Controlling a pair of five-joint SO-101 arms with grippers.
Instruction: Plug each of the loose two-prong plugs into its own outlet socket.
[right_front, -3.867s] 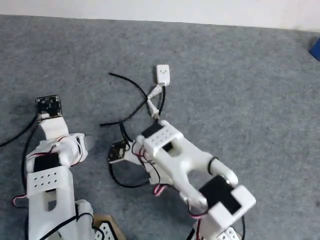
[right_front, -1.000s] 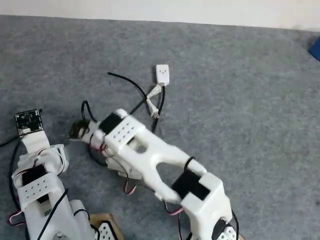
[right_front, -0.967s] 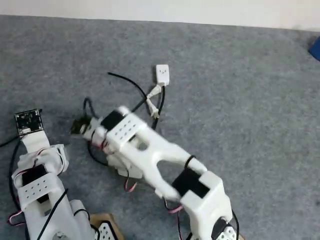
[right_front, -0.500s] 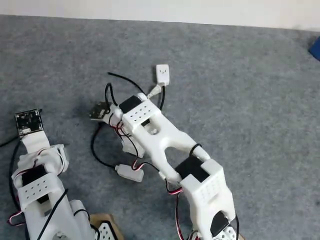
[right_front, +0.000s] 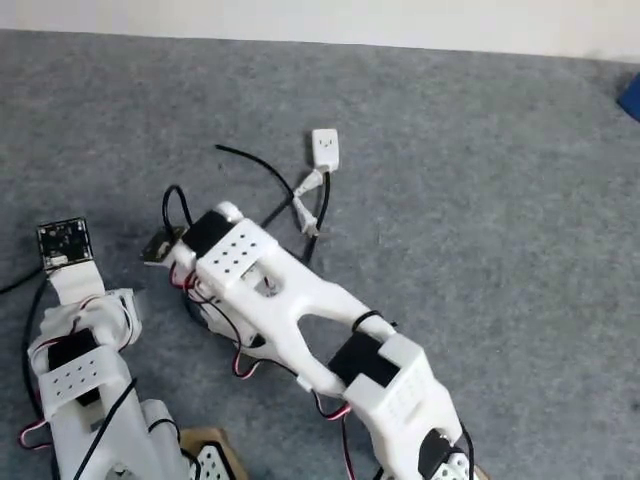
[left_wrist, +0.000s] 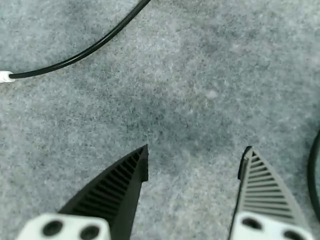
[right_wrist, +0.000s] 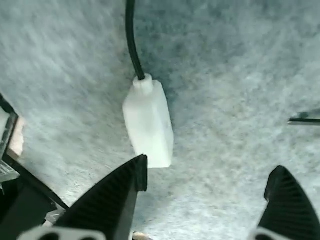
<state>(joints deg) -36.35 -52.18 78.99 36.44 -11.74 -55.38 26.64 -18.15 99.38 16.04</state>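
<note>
Grippers both spread, nothing pinched. The right gripper (right_wrist: 210, 165) hangs over the grey carpet (right_wrist: 240, 75). A white block (right_wrist: 148, 122) on a black cord (right_wrist: 131, 40) lies flat just beside one fingertip (right_wrist: 140, 167). I can't tell whether they touch, or whether the block is a plug or a socket. The left gripper (left_wrist: 196, 150) has bare carpet between its fingers. A black cable (left_wrist: 75, 56) with a white end runs past, well apart from the tips.

High view: the right arm (right_front: 290, 300) lies diagonally across the table, its wrist near the left arm (right_front: 80, 370) and over loops of black cables (right_front: 250, 158). The outlet socket (right_front: 325, 148) lies face up on the carpet beyond it. A white plug (right_front: 310, 185) is near the socket but apart from it, not inserted. Prongs are too small to make out.
</note>
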